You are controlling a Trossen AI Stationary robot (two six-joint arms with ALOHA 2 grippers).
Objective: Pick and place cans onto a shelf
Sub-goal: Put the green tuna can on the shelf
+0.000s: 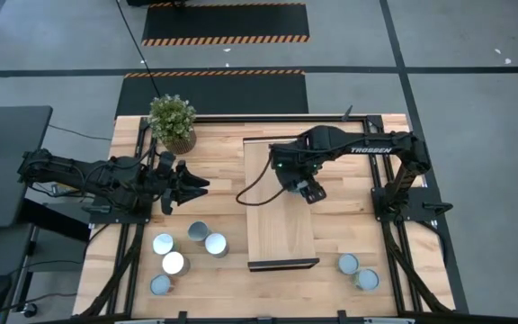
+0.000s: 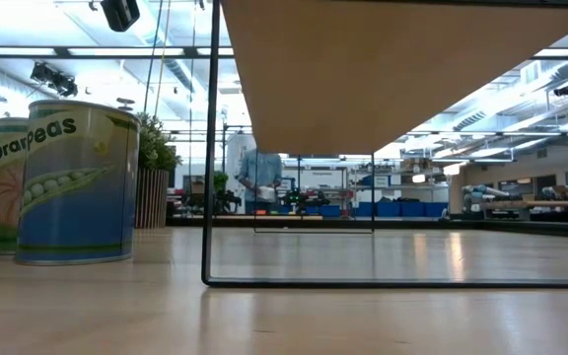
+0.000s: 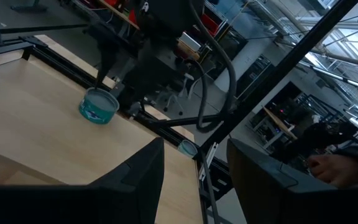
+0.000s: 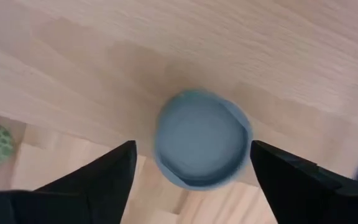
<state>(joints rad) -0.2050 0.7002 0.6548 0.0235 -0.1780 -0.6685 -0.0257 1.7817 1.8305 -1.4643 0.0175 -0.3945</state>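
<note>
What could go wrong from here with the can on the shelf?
1. The right gripper straddles the can, open; lifting off-centre could likely tip it.
2. That can seems to sit near the shelf edge in the right wrist view, so a nudge might drop it.
3. The left gripper hovers behind the table cans and could clip them descending.
</note>
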